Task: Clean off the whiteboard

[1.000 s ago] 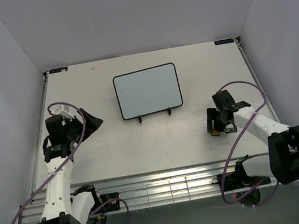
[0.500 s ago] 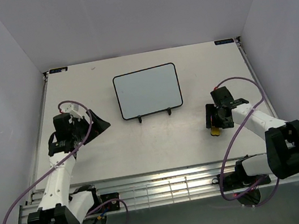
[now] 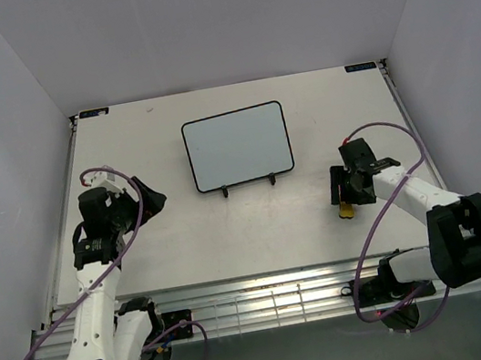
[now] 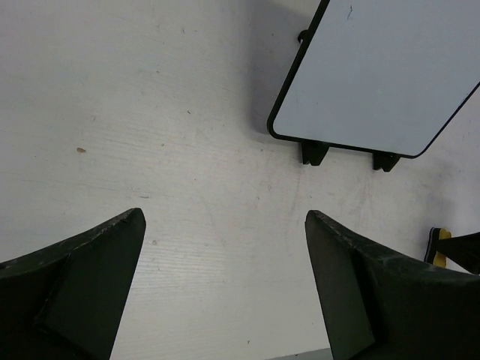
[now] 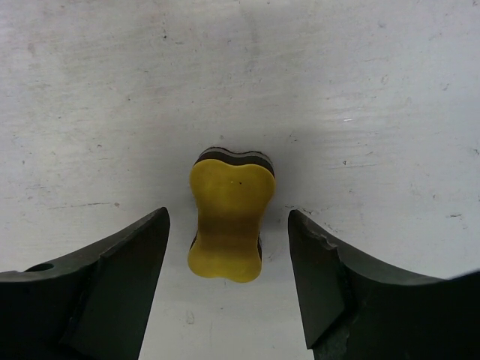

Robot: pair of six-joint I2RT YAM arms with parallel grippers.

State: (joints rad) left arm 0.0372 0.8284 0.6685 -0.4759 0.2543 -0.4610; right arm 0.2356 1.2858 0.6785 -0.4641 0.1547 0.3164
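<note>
The whiteboard [image 3: 237, 146] leans on its black wire stand at the table's far middle, and its face has a small dark mark. It also shows in the left wrist view [image 4: 382, 75]. The small yellow eraser [image 3: 345, 210] lies flat on the table at the right. In the right wrist view the eraser [image 5: 226, 221] sits between the open fingers without touching them. My right gripper [image 3: 344, 194] is open just over the eraser [image 5: 229, 216]. My left gripper [image 3: 155, 199] is open and empty, left of the board and pointing toward it [image 4: 223, 217].
The stand's two black feet [image 4: 313, 152] stick out below the board's near edge. Purple cables loop off both arms. The table's back edge [image 3: 225, 87] meets the white walls, and a slatted rail [image 3: 261, 301] runs along the front.
My right gripper has drawn back a little from the eraser, which stays on the table. My left arm swung slightly right, then back left. The board has not moved.
</note>
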